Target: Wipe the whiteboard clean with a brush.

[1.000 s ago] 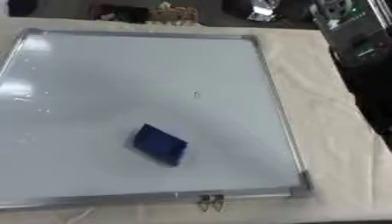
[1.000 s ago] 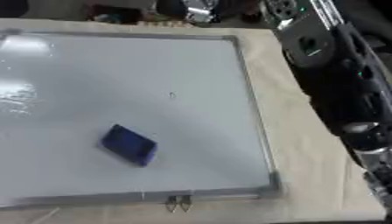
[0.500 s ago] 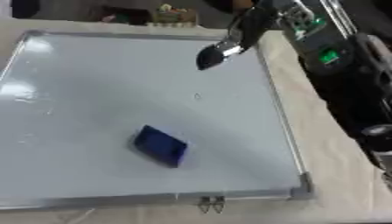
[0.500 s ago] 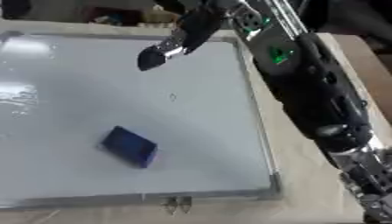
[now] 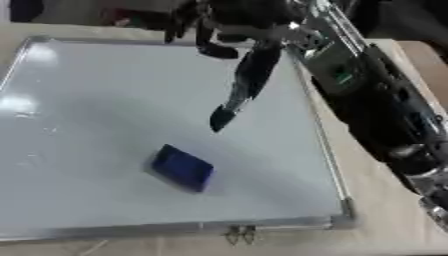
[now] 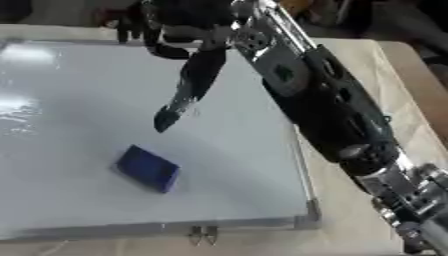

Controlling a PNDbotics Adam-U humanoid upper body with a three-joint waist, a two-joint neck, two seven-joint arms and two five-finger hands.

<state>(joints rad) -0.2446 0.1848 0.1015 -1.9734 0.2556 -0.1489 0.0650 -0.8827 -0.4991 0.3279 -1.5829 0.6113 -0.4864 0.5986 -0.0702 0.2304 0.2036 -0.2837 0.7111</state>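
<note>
The brush lay untouched on the whiteboard, near its front edge. The right hand hung above it, fingers loosely spread, grasping nothing. Wiping hadn't started, I judged.

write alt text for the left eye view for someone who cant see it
The robot's right hand reaches in from the upper right over a whiteboard, thumb extended down toward a blue brush lying flat on the board, not touching it. The board rests on a beige table.
</note>
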